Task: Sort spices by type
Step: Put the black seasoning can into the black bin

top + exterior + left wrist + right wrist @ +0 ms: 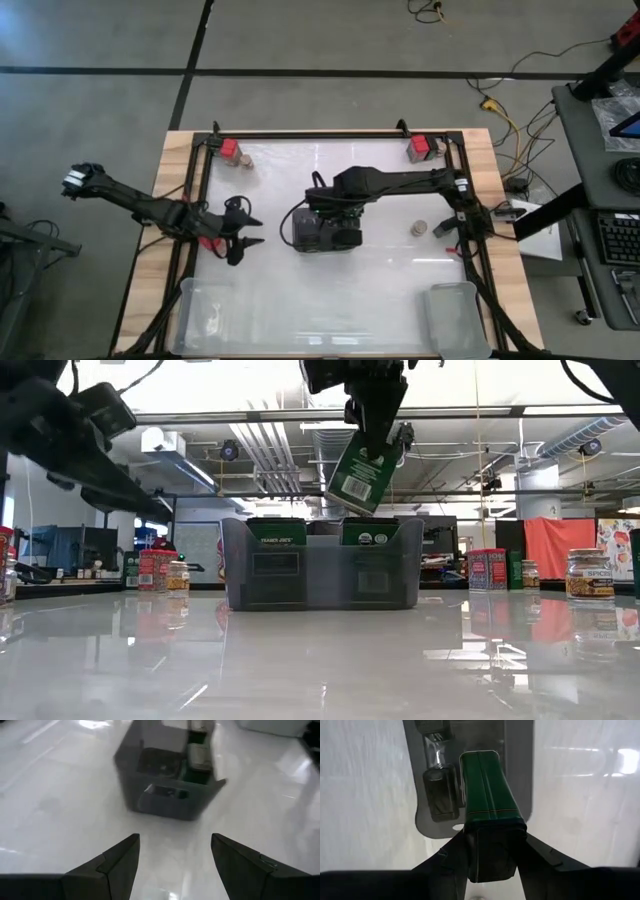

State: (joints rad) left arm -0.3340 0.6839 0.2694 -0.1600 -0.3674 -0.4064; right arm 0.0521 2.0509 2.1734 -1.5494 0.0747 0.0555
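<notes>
A green spice box (362, 470) hangs under my right gripper (495, 842), which is shut on it above the dark slotted holder (318, 238) at the table's middle. Two more green boxes (276, 532) stand in the holder (320, 570). A red spice box (231, 149) with a small jar (246, 160) stands at the far left. Another red box (419, 148) stands at the far right, and a round jar (418, 228) right of the holder. My left gripper (258, 232) hovers open left of the holder, pointing at it (170, 785). My right gripper pinches the green box's dark top end (495, 832) between its two fingers (451, 857), coming from above and pointing down. The box hangs below the fingers, tilted, its lower end (350, 495) clear above the holder.
Two clear plastic bins stand at the near edge, one left (215, 315) and one right (455, 318). A black frame (320, 134) runs around the glossy white tabletop. The surface between the holder and the bins is bare.
</notes>
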